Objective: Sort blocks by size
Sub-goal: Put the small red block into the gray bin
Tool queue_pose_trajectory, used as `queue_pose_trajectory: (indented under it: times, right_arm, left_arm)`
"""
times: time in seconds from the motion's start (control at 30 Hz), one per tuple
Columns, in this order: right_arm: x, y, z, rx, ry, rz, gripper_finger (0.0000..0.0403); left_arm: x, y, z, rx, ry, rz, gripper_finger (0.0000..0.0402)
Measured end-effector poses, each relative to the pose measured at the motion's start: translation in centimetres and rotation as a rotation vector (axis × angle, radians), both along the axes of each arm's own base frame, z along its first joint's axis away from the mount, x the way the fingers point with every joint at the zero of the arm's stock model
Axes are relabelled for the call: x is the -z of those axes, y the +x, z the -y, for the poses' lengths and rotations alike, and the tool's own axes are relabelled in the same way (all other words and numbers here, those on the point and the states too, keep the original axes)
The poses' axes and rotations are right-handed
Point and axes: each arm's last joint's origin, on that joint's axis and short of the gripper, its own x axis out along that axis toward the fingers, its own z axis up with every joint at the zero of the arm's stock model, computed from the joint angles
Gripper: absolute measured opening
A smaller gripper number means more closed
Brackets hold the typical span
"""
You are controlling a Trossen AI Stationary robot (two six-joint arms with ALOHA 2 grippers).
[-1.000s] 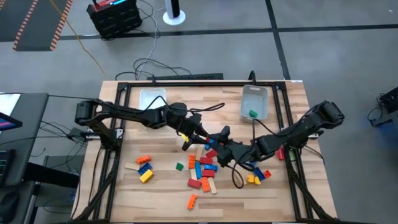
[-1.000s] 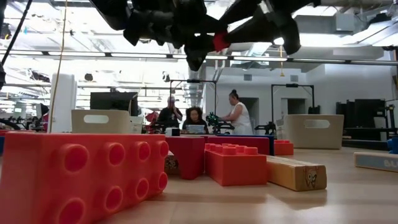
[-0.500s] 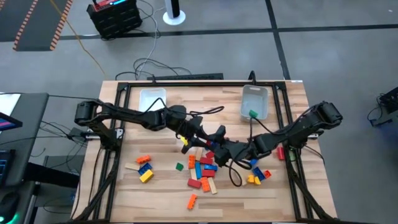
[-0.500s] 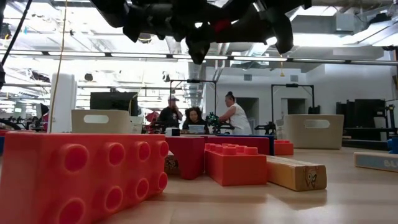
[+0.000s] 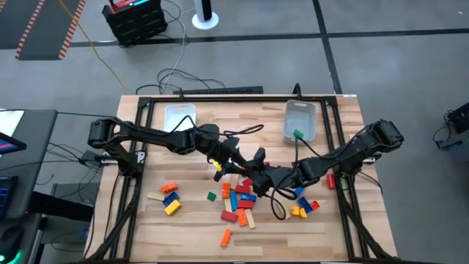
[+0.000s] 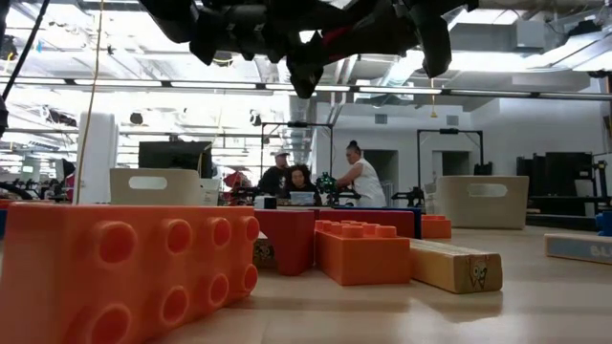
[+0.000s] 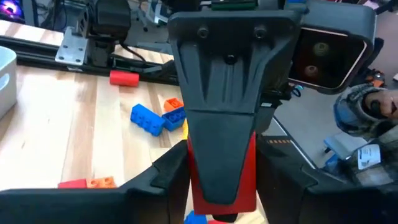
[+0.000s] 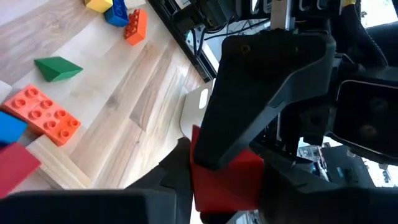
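Over the middle of the table my two grippers meet around one red block [image 8: 231,175]. It also shows in the left wrist view [image 7: 250,167] and in the low view [image 6: 330,38]. My left gripper [image 5: 239,164] reaches in from the table's left and my right gripper [image 5: 256,176] from the right, the right one shut on the block, the left one opening. The other blocks lie loose on the wood below: a cluster in the middle [image 5: 239,202], a few at the left [image 5: 170,198] and a few at the right [image 5: 304,208]. My left gripper still has the red block's sides [image 7: 251,180] between its two fingers, coming nearly level from the table's left. The right arm's finger covers most of the block's face. The block is clear of the table. My right gripper pinches the same red block [image 8: 244,163] between its two fingers, coming nearly level from the table's right. The left arm's finger lies over the block's upper part. The block hangs above the wood, touching no other block.
Two pale bins stand at the far edge: the left one [image 5: 179,117] and the right one [image 5: 300,121], which holds a green block [image 5: 297,134]. A big orange block [image 6: 124,277] lies right in front of the low camera. People sit in the room behind.
Both grippers have kept their place over the table's middle, rising slightly with the red block. My right gripper has shut on the block while my left gripper is letting go of it.
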Motion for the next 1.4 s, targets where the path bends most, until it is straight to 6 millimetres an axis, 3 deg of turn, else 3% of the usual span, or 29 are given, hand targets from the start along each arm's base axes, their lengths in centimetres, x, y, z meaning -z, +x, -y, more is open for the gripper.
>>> queue_pose_trajectory:
  times: [0.3, 0.5, 0.6, 0.97, 1.4]
  right_arm:
    - [0.0, -0.2, -0.2, 0.004, 0.035, 0.003, 0.0146]
    - [0.1, -1.1, -0.7, 0.072, 0.015, -0.032, 0.0150]
    - [-0.3, -2.2, 0.2, 0.141, 0.073, -0.064, 0.0151]
    - [-0.2, -6.5, 8.8, 0.672, 0.349, -0.204, 0.0155]
    - [3.4, -10.7, 18.2, 1.168, 0.555, -0.201, 0.0157]
  left_arm:
    - [-1.1, -1.0, -1.2, -0.030, 0.052, 0.008, 0.0242]
    - [-2.4, -3.3, -2.2, -0.068, 0.133, -0.073, 0.0249]
    - [-3.0, -4.6, -2.3, -0.140, 0.207, -0.127, 0.0248]
    - [-2.3, -6.2, -2.4, -0.266, 0.333, -0.287, 0.0248]
    - [1.9, -7.0, -1.1, -0.328, 0.348, -0.326, 0.0248]
